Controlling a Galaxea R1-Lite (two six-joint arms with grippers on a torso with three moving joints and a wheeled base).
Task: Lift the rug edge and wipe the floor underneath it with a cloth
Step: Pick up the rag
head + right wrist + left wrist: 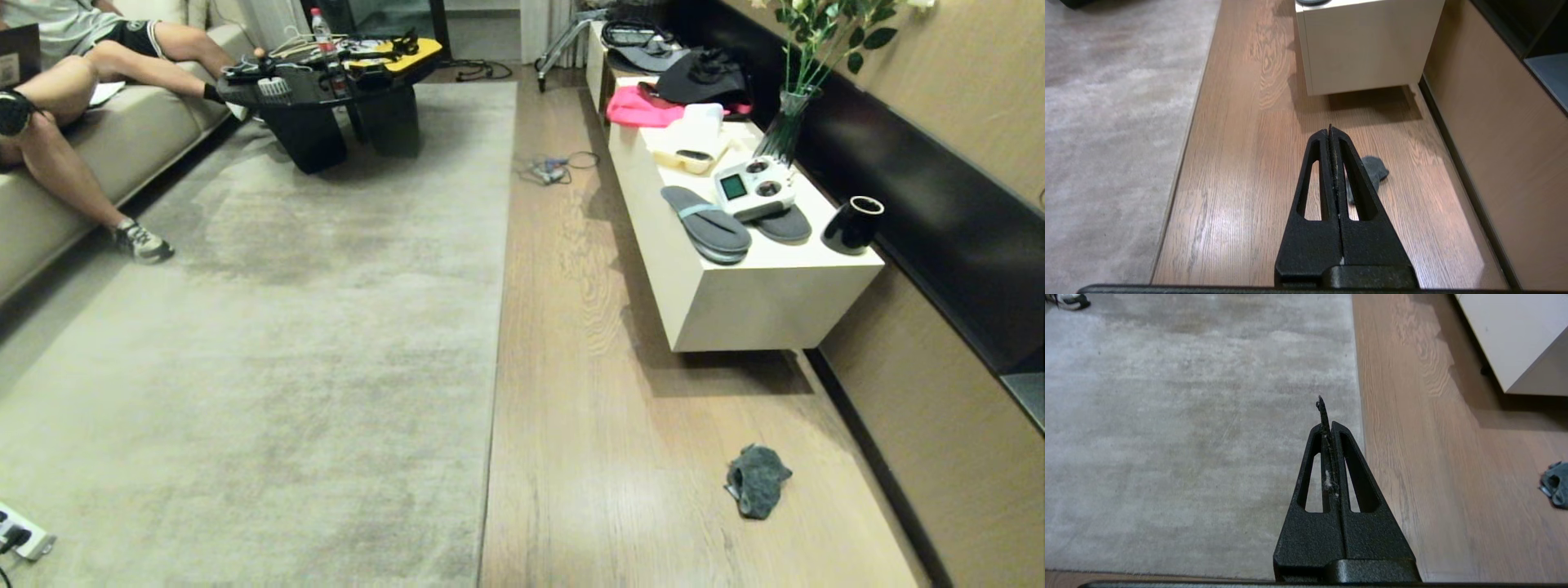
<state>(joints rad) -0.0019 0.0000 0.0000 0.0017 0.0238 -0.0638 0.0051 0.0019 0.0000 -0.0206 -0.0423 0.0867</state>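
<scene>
The large pale grey-beige rug lies flat, and the rug edge (496,343) runs straight down the middle of the head view beside the bare wood-plank floor (604,457). The dark grey cloth (758,480) lies crumpled on the planks near the right wall, well apart from the rug. My left gripper (1328,425) hangs shut above the rug close to the rug edge (1359,416), with the cloth (1555,484) far off to its side. My right gripper (1330,130) is shut and empty above the floor (1241,171), with the cloth (1376,169) just beyond its fingers. Neither arm appears in the head view.
A low white cabinet (735,310) stands along the right wall, carrying slippers, a controller, a black cup and a vase. A person sits on the sofa (98,155) at the left, feet on the rug. A black coffee table (326,122), floor cables (555,167) and a power strip (24,539) are also present.
</scene>
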